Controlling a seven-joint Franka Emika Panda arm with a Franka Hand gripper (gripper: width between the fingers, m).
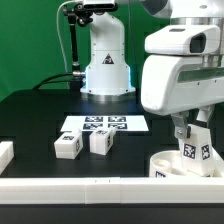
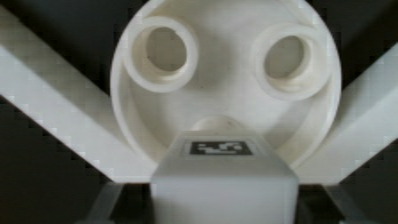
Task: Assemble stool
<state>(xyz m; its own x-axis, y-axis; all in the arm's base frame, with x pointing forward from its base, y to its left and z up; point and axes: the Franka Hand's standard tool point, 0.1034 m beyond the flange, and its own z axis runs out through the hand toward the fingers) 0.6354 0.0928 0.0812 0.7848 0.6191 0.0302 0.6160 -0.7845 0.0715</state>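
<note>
Early stage is judged: no leg is seen fixed in the seat point(image 1: 166, 161) yet. The seat is set flat on the desk point(image 1: 30, 120) at the exterior view's lower right, just behind the white border bar point(image 1: 80, 187). Its socket face is turned up, and two open round sockets point(image 2: 164, 50) point(image 2: 290, 55) are shown in the wrist view; a third is probably hidden behind the held part, but that cannot be confirmed. One leg point(image 1: 191, 151) is clamped in the pincer point(image 1: 192, 142), with the jaws closed onto its sides. It is held over the seat with its long axis roughly upright, lower end pointed down at the seat and tag faces turned outward. Contact between leg and socket cannot be told from either view. Two loose legs point(image 1: 67, 146) point(image 1: 100, 142) are left on the desk, well apart from the seat and just in front of the marker board point(image 1: 105, 125); they lie close beside each other, tags visible, their long axes too small to read. Left to do, as judged: the held leg is to be seated and turned in, then the other two fetched and fitted.
</note>
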